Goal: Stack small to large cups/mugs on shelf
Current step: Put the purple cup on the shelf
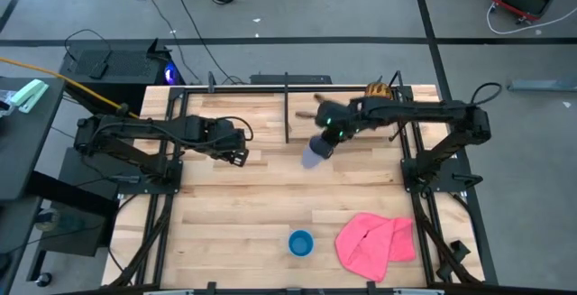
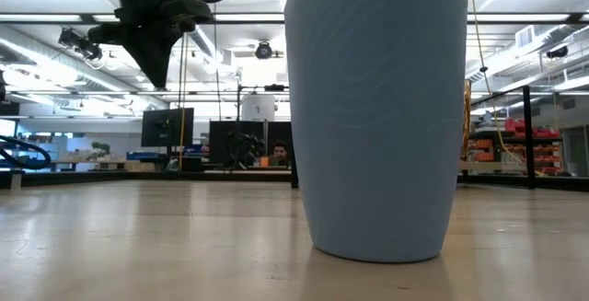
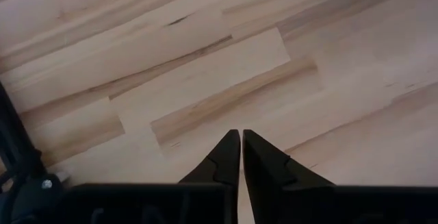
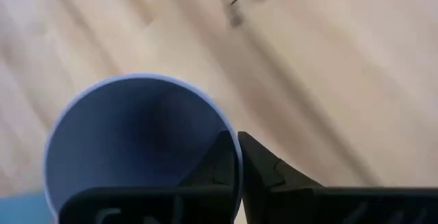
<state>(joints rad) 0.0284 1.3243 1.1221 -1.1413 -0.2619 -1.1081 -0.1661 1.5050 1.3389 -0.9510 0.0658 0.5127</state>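
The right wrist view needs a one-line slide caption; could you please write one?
Right gripper shut on the rim of the lavender cup, one finger inside, above the wooden shelf.

The shelf (image 1: 225, 205), a light wooden plank platform, is carrying a blue cup (image 1: 300, 243) standing at its near edge, with a pink cloth (image 1: 376, 244) lying crumpled just to its right. A thin black post (image 1: 287, 107) is rising from the far middle. An amber cup (image 1: 378, 90) is sitting at the far right edge.
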